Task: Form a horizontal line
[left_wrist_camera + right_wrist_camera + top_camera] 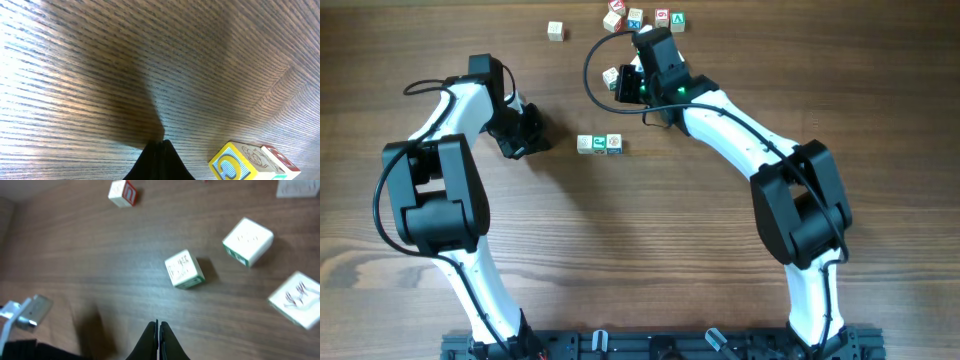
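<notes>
Closely: left gripper [161, 150] fingers pressed together, empty, tip near wood-grain table [100, 60]; right gripper [158, 335] likewise closed, empty. Horizontal line [599, 144] of pale wooden cubes at centre, at 3 o'clock from left gripper. Right arm bent, reaching toward 10 o'clock. Right wrist view shows loose cube [184, 269] ahead, green-edged.

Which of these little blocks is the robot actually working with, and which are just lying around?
Part of the job:
- the row of cubes at the table's middle, side by side
- the cube beside the right gripper, likely next
- the left gripper, near the row

Lying about:
- the lone cube at the far edge
- the cluster of cubes at the far edge
</notes>
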Action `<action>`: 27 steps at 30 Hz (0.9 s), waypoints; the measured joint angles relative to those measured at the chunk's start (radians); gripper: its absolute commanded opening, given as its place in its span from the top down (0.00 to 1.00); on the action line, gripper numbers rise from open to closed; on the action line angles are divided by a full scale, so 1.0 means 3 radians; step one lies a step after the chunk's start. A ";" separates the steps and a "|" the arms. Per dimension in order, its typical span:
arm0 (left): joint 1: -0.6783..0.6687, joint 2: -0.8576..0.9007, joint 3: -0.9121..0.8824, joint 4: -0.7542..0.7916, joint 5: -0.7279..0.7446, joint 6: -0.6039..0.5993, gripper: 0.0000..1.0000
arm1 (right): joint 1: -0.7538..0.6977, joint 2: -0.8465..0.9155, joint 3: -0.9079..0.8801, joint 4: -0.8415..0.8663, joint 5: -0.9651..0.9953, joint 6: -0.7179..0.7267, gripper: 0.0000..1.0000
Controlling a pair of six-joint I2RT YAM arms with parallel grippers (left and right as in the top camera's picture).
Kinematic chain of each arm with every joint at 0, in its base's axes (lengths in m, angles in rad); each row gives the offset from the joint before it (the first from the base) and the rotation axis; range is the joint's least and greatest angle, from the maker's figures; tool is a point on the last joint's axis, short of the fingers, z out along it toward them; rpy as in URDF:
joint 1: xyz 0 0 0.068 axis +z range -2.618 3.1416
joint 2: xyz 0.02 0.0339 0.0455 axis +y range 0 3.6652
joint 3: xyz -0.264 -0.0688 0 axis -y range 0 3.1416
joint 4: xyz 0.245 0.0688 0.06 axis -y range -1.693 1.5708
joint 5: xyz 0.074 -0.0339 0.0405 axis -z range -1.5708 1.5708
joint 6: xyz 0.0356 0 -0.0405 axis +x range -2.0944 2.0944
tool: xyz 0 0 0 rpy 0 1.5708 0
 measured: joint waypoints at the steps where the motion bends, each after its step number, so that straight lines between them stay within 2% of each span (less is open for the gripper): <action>1: 0.0000 0.0000 -0.0001 0.0000 0.0000 0.0000 0.96 | 0.0004 0.0033 0.0046 -0.0009 -0.0001 0.0001 0.95; 10: 0.0000 -0.0001 0.0000 0.0008 -0.0003 0.0000 0.96 | 0.0193 0.0128 0.0146 -0.0305 0.0010 0.0010 0.95; 17: 0.0000 -0.0001 -0.0001 0.0008 -0.0003 -0.0001 0.96 | 0.0370 0.0154 0.0156 -0.0340 0.0116 0.0053 0.95; 27: 0.0000 -0.0001 -0.0001 0.0008 -0.0003 0.0000 0.96 | 0.0371 0.0327 0.0169 -0.0285 0.0327 0.0336 0.96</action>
